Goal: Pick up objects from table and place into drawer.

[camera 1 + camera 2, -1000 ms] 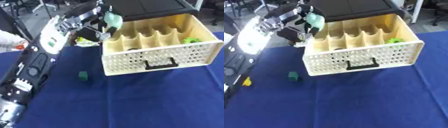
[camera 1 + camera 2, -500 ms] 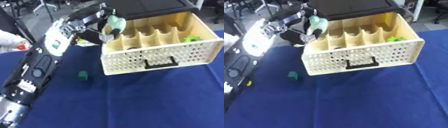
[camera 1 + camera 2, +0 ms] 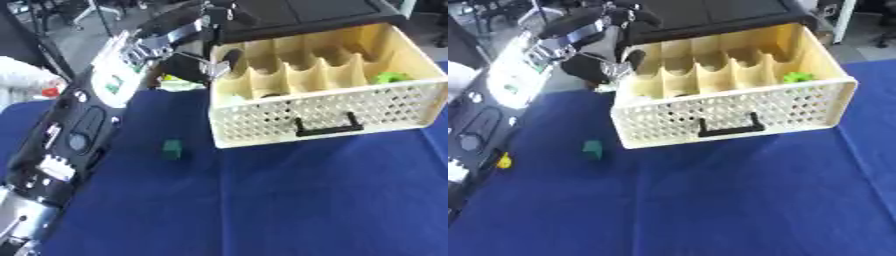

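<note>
Left hand was up at the drawer's 10 o'clock corner, over the leftmost compartment, likely so a drop would fall inside the dividers, not on the rim. The hand's fingers were released, and no object was visible in it. Drawer stood pulled out of the black cabinet, open top facing the arm, which suits drops from above. Bright green item already sat in the rightmost compartment; something dark lay in a left one. Small green block was on the blue tabletop, at 9 o'clock of the drawer front and apart from it, probably the next pick. Right hand not in view.
</note>
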Tool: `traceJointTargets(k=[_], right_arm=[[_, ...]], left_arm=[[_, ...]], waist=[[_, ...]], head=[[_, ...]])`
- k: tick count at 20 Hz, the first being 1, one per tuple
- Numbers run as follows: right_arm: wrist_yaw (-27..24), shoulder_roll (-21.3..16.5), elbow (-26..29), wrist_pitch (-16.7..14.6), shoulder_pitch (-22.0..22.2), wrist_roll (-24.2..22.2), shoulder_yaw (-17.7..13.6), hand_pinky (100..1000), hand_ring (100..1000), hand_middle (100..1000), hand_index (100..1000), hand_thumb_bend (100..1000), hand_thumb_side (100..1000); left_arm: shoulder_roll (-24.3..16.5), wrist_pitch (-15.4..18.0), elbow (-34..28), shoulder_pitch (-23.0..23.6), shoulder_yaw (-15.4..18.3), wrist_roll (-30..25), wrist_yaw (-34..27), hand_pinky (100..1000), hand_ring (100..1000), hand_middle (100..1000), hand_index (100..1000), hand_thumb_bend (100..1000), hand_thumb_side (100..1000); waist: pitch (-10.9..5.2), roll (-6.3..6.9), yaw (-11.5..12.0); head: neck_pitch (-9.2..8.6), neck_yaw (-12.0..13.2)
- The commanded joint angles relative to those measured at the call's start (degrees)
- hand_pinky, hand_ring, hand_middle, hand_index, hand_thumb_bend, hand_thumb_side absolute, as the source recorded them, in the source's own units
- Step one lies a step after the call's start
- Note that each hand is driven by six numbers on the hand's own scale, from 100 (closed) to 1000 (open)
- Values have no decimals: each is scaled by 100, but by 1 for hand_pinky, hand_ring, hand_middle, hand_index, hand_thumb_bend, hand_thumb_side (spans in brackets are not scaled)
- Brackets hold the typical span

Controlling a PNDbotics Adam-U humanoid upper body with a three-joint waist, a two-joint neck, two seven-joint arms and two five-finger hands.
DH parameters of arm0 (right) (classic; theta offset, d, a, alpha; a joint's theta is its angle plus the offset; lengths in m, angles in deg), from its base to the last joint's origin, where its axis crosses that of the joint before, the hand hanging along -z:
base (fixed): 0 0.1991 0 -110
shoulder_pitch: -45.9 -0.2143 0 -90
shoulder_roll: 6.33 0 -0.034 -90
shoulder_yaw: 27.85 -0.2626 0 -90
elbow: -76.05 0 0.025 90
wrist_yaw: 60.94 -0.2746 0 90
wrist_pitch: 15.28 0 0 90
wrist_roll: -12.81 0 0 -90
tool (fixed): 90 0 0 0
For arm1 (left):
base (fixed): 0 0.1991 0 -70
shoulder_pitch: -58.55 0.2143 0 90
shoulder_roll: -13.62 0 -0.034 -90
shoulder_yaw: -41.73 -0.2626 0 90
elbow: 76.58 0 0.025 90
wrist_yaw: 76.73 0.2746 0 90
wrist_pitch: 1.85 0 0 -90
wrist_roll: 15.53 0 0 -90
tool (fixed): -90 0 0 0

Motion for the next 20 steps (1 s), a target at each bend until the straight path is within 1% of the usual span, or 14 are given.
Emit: traceJointTargets(k=[1, 2, 3, 4, 5, 6, 7, 8, 10, 13, 16, 20], right_arm=[[-43, -65, 81, 14, -46, 14, -72, 787, 570, 440, 620, 100, 1000], [-46, -61, 81, 16, -39, 15, -72, 787, 570, 440, 620, 100, 1000], [-49, -56, 81, 20, -29, 16, -72, 787, 570, 440, 620, 100, 1000], [-48, -54, 81, 23, -20, 16, -73, 788, 572, 441, 623, 100, 1000], [-38, -58, 81, 27, -7, 9, -74, 788, 572, 441, 623, 100, 1000], [-24, -68, 81, 27, 1, -1, -76, 786, 574, 443, 626, 100, 1000], [-7, -81, 81, 17, 5, -12, -82, 783, 577, 446, 630, 100, 1000], [19, -98, 81, 1, 1, -27, -88, 786, 587, 456, 641, 100, 1000], [144, -183, 81, -57, -35, -135, -90, 791, 609, 475, 664, 100, 1000], [386, -460, 81, -189, -170, -371, 38, 799, 668, 527, 711, 100, 1000], [637, -849, 81, -252, -399, -622, 302, 796, 714, 594, 755, 100, 1000], [974, -1393, 81, -133, -684, -959, 780, 781, 744, 678, 795, 100, 1000]], left_arm=[[-173, 875, -173, -129, 67, -829, -166, 784, 830, 759, 893, 100, 450], [-173, 848, -217, -127, 70, -812, -229, 757, 806, 735, 884, 100, 400], [-177, 804, -288, -121, 86, -765, -300, 743, 790, 717, 877, 100, 375], [-182, 748, -363, -106, 101, -715, -374, 659, 722, 631, 847, 100, 356], [-173, 678, -466, -73, 171, -650, -453, 649, 715, 625, 846, 100, 367], [-156, 597, -586, -33, 264, -571, -538, 593, 672, 581, 834, 100, 400], [-143, 510, -722, 11, 387, -485, -627, 563, 649, 554, 819, 100, 372], [-137, 426, -856, 51, 514, -402, -713, 544, 638, 537, 816, 100, 415], [-136, 255, -1131, 170, 784, -231, -884, 521, 624, 526, 811, 100, 489], [-318, 0, -1527, 479, 1092, 23, -1139, 528, 633, 538, 817, 100, 554], [-641, -253, -1930, 873, 1106, 276, -1392, 534, 645, 556, 826, 100, 586], [-1035, -589, -2476, 1418, 1011, 613, -1729, 532, 646, 559, 828, 100, 618]], waist=[[-191, -64, 12], [-197, -67, 15], [-206, -72, 24], [-214, -79, 35], [-225, -93, 54], [-236, -112, 73], [-250, -137, 95], [-264, -159, 109], [-290, -197, 129], [-357, -276, 168], [-439, -379, 237], [-540, -541, 375]], head=[[40, 18], [50, 16], [70, 14], [92, 12], [122, 8], [154, -4], [193, -22], [233, -35], [294, -56], [385, -132], [466, -152], [546, -182]])
